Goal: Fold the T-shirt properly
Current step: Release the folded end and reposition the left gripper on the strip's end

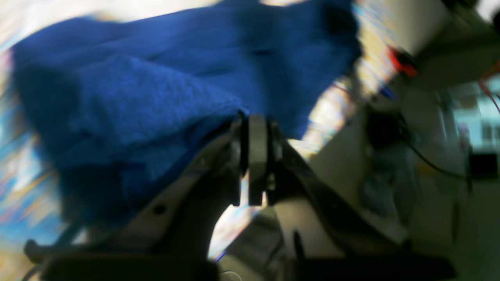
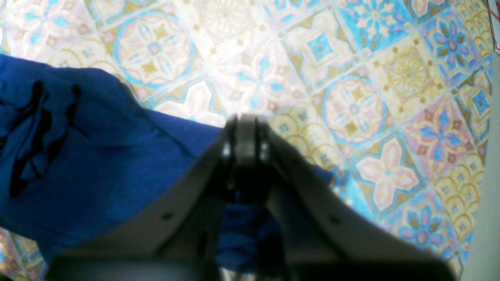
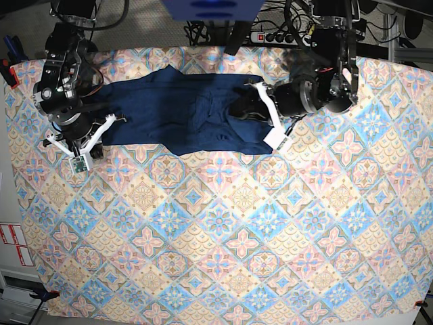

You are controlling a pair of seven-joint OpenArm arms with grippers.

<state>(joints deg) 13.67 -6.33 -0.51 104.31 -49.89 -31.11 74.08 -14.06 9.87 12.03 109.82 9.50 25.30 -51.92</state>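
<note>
The T-shirt [image 3: 176,112] is a plain navy garment stretched sideways across the far part of the patterned tablecloth [image 3: 223,223]. My left gripper [image 3: 254,101] is at its right end in the base view. The blurred left wrist view shows that gripper [image 1: 254,125] shut on a bunched fold of the T-shirt [image 1: 156,97], lifted off the cloth. My right gripper [image 3: 84,132] is at the shirt's left end. Seen from the right wrist, it [image 2: 244,128] is shut right on the edge of the T-shirt [image 2: 78,156], with blue fabric showing beneath the fingers.
A power strip [image 3: 277,37] and cables lie behind the table's far edge. The tablecloth's left edge [image 3: 10,169] borders a white surface with red-printed labels [image 3: 12,235]. A dark blue box [image 3: 213,8] stands at the back centre.
</note>
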